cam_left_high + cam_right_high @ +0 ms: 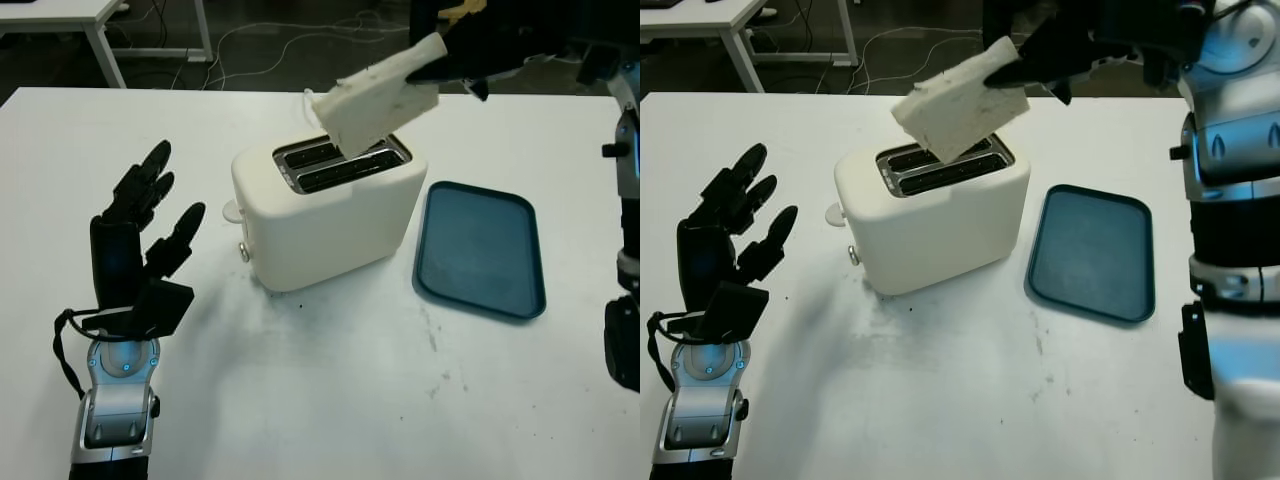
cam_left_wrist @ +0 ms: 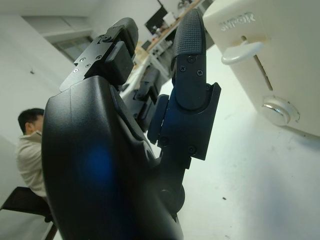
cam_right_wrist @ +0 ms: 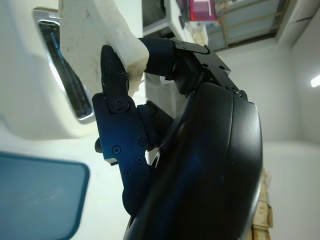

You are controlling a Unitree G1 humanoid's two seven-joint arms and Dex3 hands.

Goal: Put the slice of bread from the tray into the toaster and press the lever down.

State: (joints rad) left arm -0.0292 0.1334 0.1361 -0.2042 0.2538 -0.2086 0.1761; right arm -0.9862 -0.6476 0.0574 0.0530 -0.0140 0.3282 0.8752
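A cream toaster (image 1: 325,210) stands mid-table with two slots on top; its lever (image 2: 241,51) sits on the end facing my left hand. My right hand (image 1: 470,55) is shut on a white bread slice (image 1: 375,100), holding it tilted just above the slots, its lower corner over the near slot. The slice (image 3: 92,37) shows pinched between my black fingers (image 3: 115,95). My left hand (image 1: 140,235) is open, raised above the table to the left of the toaster.
A blue tray (image 1: 480,250) lies with nothing on it to the right of the toaster. The white table (image 1: 330,390) extends toward me. Another table's legs and cables are at the back. A seated person (image 2: 30,145) is in the background.
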